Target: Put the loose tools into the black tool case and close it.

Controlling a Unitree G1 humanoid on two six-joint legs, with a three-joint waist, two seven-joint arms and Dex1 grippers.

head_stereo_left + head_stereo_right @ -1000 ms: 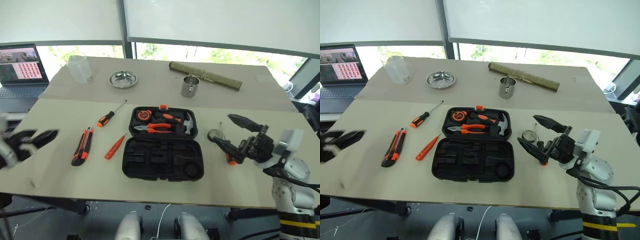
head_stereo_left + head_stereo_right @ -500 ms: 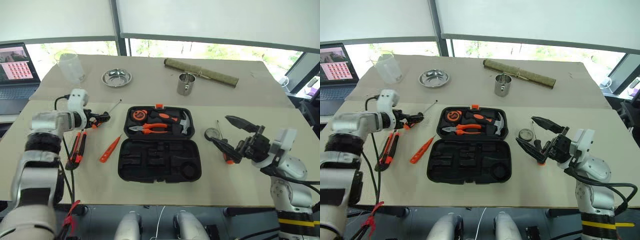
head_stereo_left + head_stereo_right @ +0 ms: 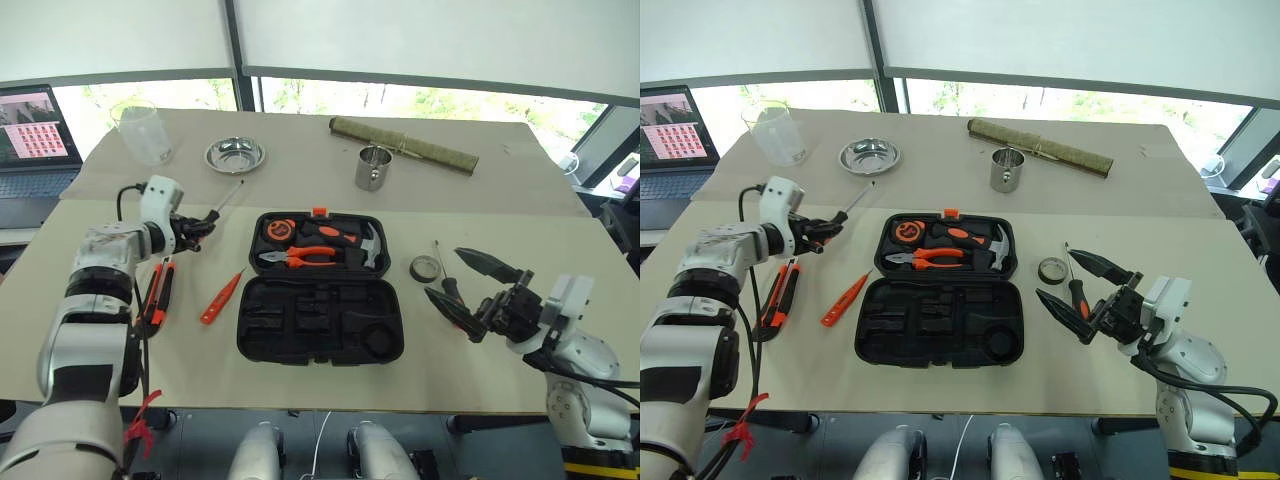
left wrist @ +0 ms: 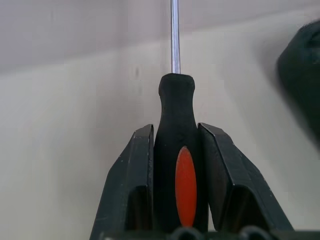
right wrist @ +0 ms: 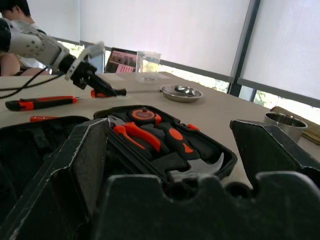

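The left end effector point(image 4: 175, 165) pinches the orange-and-black-handled screwdriver point(image 4: 176, 165) squarely; lift it level, shaft clear of the counter point(image 3: 300, 380), toward the open black plastic tool case point(image 3: 322, 318). The right end effector point(image 3: 470, 285) gapes wide, empty.

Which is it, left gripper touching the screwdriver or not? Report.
Touching. In the left wrist view both fingers of the left gripper press against the screwdriver handle with no gap.
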